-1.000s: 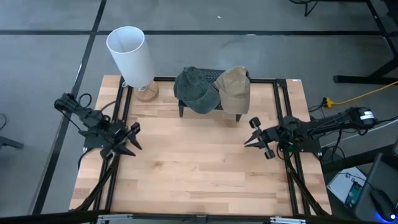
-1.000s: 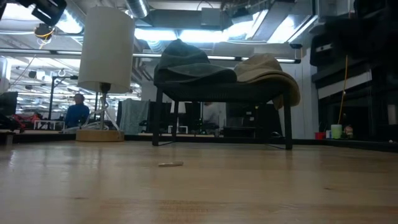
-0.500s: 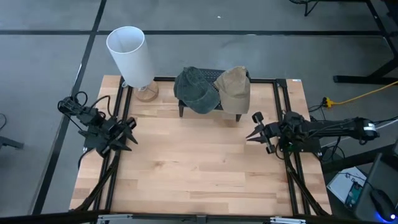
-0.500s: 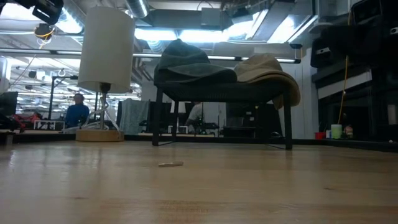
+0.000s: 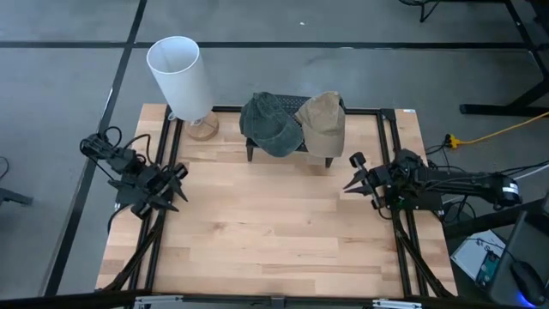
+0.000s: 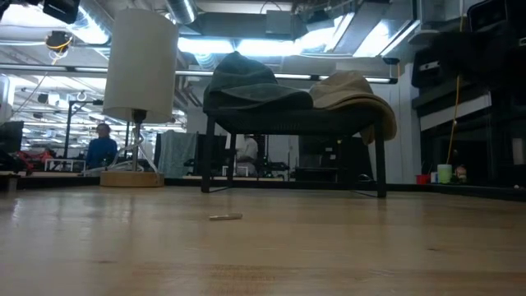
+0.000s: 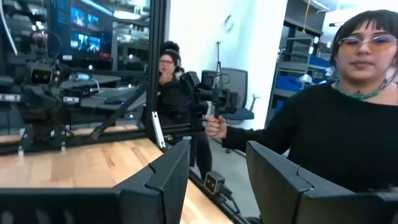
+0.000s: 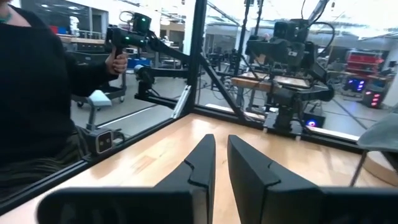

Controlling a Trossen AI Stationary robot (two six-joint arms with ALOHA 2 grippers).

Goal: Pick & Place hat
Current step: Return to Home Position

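Observation:
Two caps rest on a low dark stand [image 5: 250,148] at the table's far side: a dark green one [image 5: 270,124] [image 6: 246,82] on its left and a tan one [image 5: 324,120] [image 6: 353,94] on its right, brim drooping over the stand's edge. My left gripper [image 5: 176,186] [image 7: 217,174] hovers open over the table's left edge, far from the caps. My right gripper [image 5: 347,184] [image 8: 221,162] is near the right edge, below the tan cap in the high view, its fingers closed to a narrow slit. Neither holds anything.
A white-shaded lamp [image 5: 180,73] [image 6: 141,66] stands on a wooden base at the far left corner. A small scrap [image 6: 224,217] lies on the bare wood in front of the stand. A black frame [image 5: 384,137] borders the table. People [image 7: 360,124] stand beyond the table edges.
Both arms have drawn back outward: my left gripper toward the table's left edge, my right gripper slightly toward the right and far edges. The caps have stayed on the stand.

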